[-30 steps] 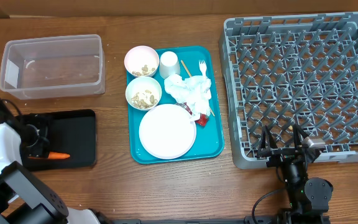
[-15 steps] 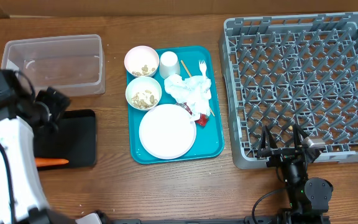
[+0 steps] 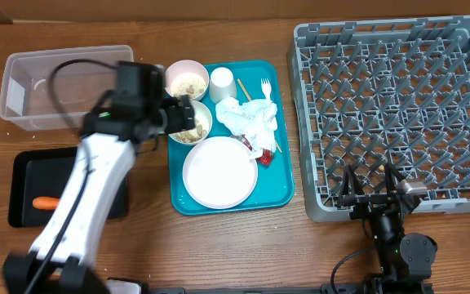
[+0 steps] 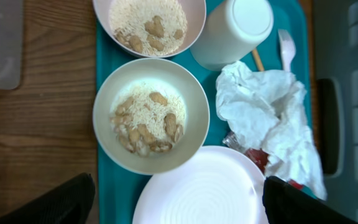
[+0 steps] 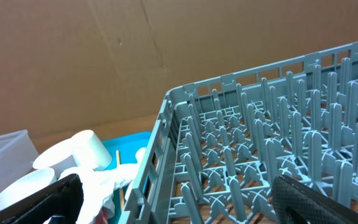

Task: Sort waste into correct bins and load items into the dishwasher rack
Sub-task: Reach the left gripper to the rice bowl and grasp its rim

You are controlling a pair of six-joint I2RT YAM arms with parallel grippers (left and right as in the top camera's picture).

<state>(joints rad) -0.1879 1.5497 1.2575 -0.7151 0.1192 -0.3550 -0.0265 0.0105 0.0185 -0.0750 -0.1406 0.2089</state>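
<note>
1. Overhead, a clear tub [image 3: 19,98] is seen at the far left near the table's back edge, and a black tray [image 3: 31,175] is set in front of it. An orange carrot [image 3: 47,202] lies in the tray's front left part.
2. The left gripper [image 3: 184,118] is held above the nearer bowl [image 4: 151,115] of grainy scraps [image 4: 146,124]. Its fingers [image 4: 67,199] are spread wide, with nothing gripped.
3. On the teal tray [image 3: 276,192], a second bowl [image 3: 186,79] and a cup [image 3: 221,82] are set along the back, and a plate [image 3: 219,171] at the front. A crumpled napkin [image 3: 247,118] lies to their right, with a fork [image 3: 266,88] at its back edge and a red wrapper [image 3: 261,153] at its front edge.
4. The dishwasher rack [image 3: 398,106] is placed right of the teal tray.
5. The right gripper [image 3: 374,192] is held at the rack's front edge, its jaws wide apart and empty.
</note>
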